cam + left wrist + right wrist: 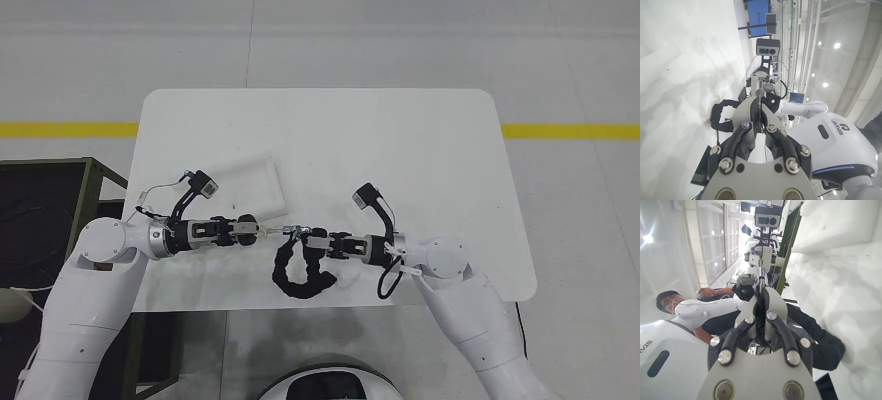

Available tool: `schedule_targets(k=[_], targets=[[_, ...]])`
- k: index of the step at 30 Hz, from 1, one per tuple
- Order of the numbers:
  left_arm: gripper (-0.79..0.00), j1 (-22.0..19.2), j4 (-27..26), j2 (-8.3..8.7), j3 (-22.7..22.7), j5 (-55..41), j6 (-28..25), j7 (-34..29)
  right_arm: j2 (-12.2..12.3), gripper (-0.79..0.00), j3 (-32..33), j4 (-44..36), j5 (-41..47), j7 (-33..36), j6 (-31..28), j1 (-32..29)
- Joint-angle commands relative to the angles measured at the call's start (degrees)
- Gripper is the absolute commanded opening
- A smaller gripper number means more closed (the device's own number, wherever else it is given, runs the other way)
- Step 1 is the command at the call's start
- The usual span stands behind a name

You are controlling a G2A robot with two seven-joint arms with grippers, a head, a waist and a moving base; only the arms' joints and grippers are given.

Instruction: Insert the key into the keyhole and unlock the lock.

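My left gripper (262, 230) (759, 105) is shut on a thin metal key (759, 100) (277, 231), held level above the table's front middle. The key's tip meets the round keyhole face (759, 92) of the metal lock (293, 232) (761, 275). The lock belongs to a cable in a black fabric sleeve (300, 278) (721, 117) that loops down onto the table. My right gripper (318, 241) (761, 296) is shut on the sleeve right behind the lock body, facing the left gripper. How deep the key sits in the keyhole cannot be told.
A white foam block (245, 185) (829, 224) lies on the white table (420, 160) behind the left arm. A green-framed cart (95, 170) stands off the table's left edge. The table's right and far parts are bare.
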Motion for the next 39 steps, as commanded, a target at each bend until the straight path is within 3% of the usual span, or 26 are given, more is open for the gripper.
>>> schedule_targets(k=[1, 28, 39], targets=[[-0.785, 0.0, -0.1, 0.0, 0.0, 0.3, 0.1, -0.1, 0.1, -0.785, -0.2, -0.2, 0.1, 0.2, -0.1, 0.0], [-0.785, 0.0, -0.1, -0.25, 0.5, -3.1, -0.8, -5.9, -0.2, -0.785, -3.1, 5.3, 10.5, 6.6, -1.8, 4.1], [-0.785, 0.4, 0.8, -0.36, -0.8, -3.2, -0.4, -3.6, 0.3, -0.785, -0.4, 6.7, 10.7, 6.3, -0.7, 4.7]])
